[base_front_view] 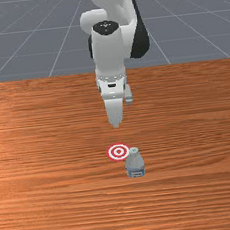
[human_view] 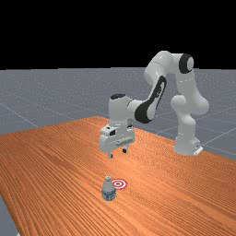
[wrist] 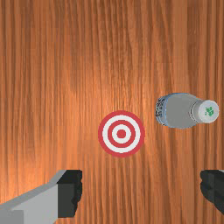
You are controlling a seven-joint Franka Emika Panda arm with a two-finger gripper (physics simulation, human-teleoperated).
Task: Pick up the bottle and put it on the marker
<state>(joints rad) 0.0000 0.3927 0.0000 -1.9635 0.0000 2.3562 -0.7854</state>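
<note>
My gripper (human_view: 117,153) hangs in the air above the table in the far view, its two fingers spread. At the picture's bottom edge in the wrist view, the gripper (wrist: 141,188) is open with nothing between its fingertips. The grey bottle (human_view: 109,190), with a blue band low down and a pale cap, stands upright on the wood. The round red and white marker (base_front_view: 118,152) lies flat beside the bottle (base_front_view: 135,165), toward the front view's left and nearer the arm. In the wrist view, bare wood separates the bottle (wrist: 179,110) from the marker (wrist: 121,134).
Orange-brown table wood (base_front_view: 52,169) surrounds the bottle and marker. The arm's base (human_view: 186,145) stands at the table's far edge, on the far view's right.
</note>
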